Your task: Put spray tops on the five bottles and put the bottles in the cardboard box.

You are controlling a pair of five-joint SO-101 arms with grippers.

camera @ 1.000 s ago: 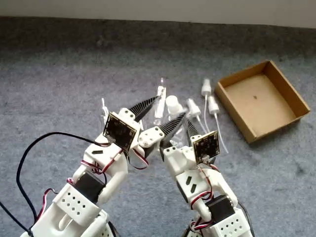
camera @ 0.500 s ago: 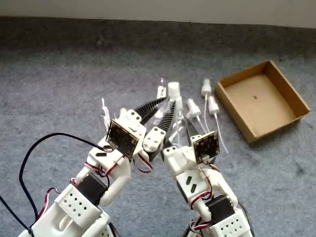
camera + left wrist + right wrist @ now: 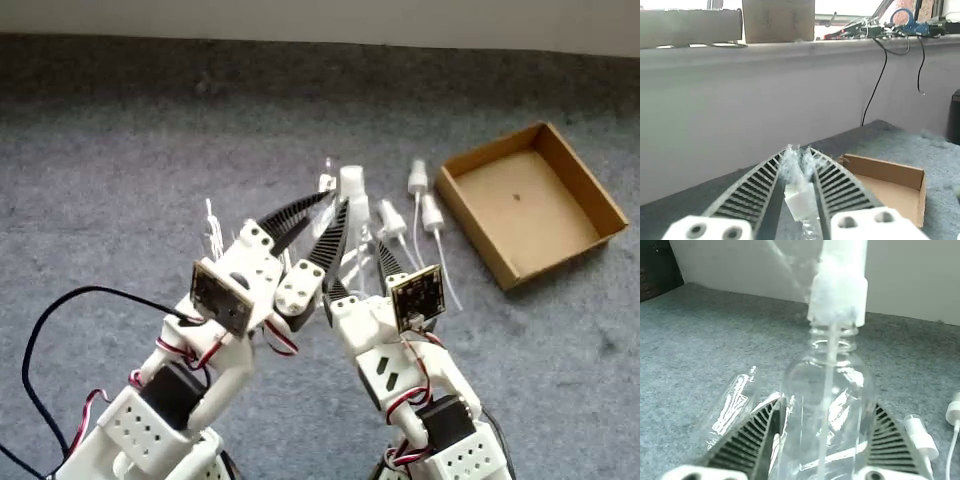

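Left tool (image 3: 797, 156): I have it shut just beside a spray top (image 3: 352, 183), tube down inside the bottle (image 3: 826, 390).
Right tool (image 3: 827, 412): clamped around that bottle.
Risk: cap may seat crooked if I misalign.
Cardboard box (image 3: 520, 215): right, well apart, on the table.

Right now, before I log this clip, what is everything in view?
cardboard box: one, brown, on the carpet at the right arm's side, nothing in it
held bottle: one, clear, between the right arm's jaws
fitted spray top: one, white, on the held bottle's neck, tube inside the held bottle
loose spray tops: three, white, lying between arms and box
lying bottles: several, clear, on the carpet beside the held bottle
carpet: one, grey, under everything
left arm: one, white, dark jaws shut
right arm: one, white, dark jaws shut on the held bottle
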